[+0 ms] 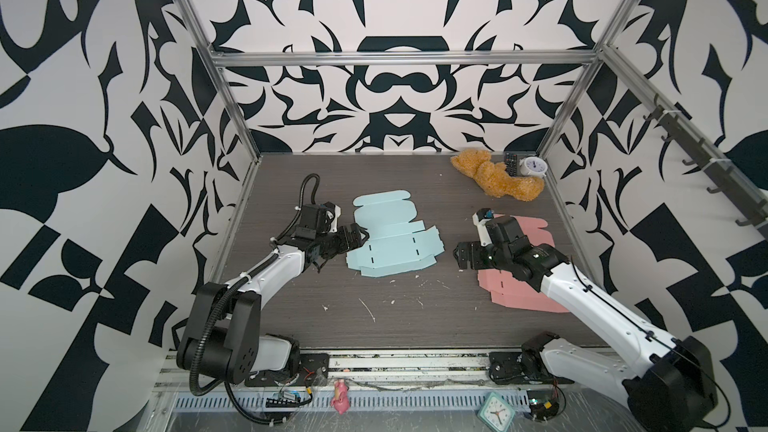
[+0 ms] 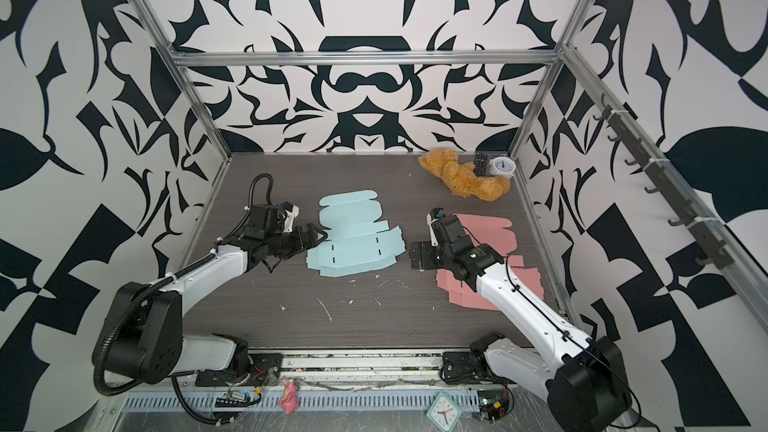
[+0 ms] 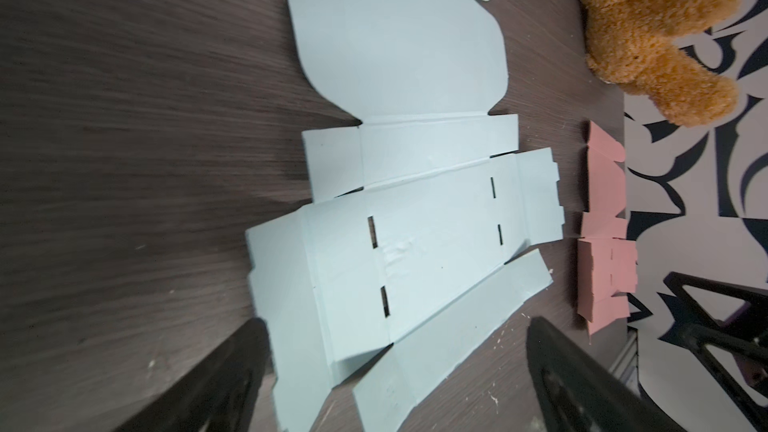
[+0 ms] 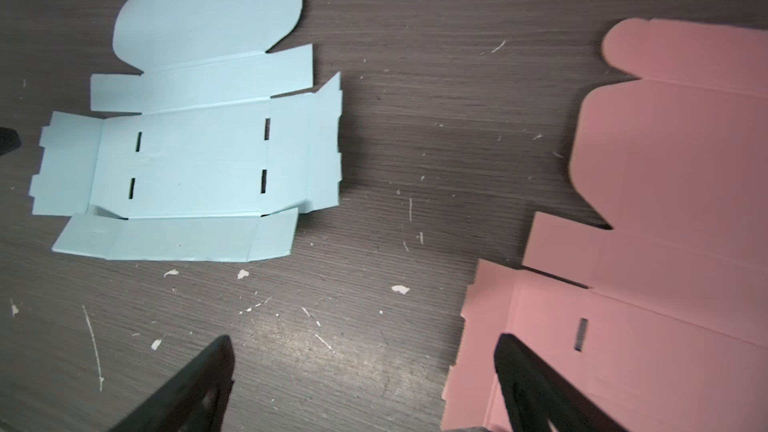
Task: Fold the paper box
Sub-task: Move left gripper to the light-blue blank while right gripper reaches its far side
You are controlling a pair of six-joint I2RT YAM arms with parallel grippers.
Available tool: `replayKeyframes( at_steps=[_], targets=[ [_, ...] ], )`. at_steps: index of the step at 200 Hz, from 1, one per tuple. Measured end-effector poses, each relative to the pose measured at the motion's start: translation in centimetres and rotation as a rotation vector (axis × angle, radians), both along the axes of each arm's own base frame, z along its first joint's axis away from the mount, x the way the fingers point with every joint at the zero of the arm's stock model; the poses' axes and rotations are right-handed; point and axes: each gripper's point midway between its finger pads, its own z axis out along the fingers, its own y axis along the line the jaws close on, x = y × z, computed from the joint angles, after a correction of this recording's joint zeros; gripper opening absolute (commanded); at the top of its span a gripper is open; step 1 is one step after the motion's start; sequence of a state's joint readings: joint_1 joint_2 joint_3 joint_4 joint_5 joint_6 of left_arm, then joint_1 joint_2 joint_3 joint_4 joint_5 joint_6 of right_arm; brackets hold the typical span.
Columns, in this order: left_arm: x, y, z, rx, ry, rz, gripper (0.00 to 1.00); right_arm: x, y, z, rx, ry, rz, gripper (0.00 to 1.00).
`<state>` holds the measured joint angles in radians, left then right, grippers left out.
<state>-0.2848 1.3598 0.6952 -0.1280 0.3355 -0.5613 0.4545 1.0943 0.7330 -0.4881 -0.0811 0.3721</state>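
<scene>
The paper box (image 1: 395,238) (image 2: 355,236) is a light blue unfolded blank lying nearly flat mid-table; its flaps and slots show in the left wrist view (image 3: 407,209) and the right wrist view (image 4: 195,139). My left gripper (image 1: 359,236) (image 2: 318,236) (image 3: 397,322) is open at the blank's left edge, its fingers straddling the side flap without gripping it. My right gripper (image 1: 459,257) (image 2: 415,257) (image 4: 365,337) is open over bare table, to the right of the blue blank. One finger hangs over the edge of a pink blank (image 1: 536,230) (image 2: 494,230) (image 4: 665,201).
A brown teddy bear (image 1: 498,178) (image 3: 648,35), a remote (image 1: 512,164) and a white alarm clock (image 1: 532,167) sit in the back right corner. Small paper scraps (image 4: 400,289) dot the table front. A teal clock (image 1: 494,409) and a pink toy (image 1: 340,398) lie on the front rail.
</scene>
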Motion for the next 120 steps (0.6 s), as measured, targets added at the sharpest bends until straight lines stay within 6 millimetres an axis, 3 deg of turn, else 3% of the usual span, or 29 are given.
replayKeyframes(
  at_steps=[36, 60, 96, 120],
  targets=[
    [-0.9, 1.3, -1.0, 0.057, 0.038, 0.046, 0.91, -1.1, 1.3, -3.2, 0.035, 0.112, 0.058, 0.99],
    [-1.3, 1.6, -1.5, 0.07, 0.064, 0.061, 0.86, -1.0, 2.5, -4.1, 0.069, 0.144, 0.094, 0.99],
    [-1.3, 1.9, -2.0, 0.081, 0.084, 0.082, 0.69, -0.6, 3.8, -5.3, 0.106, 0.173, 0.134, 0.99],
    [-1.4, 2.1, -3.4, 0.104, 0.126, 0.092, 0.58, -0.4, 4.4, -5.8, 0.123, 0.183, 0.153, 0.99]
  ],
)
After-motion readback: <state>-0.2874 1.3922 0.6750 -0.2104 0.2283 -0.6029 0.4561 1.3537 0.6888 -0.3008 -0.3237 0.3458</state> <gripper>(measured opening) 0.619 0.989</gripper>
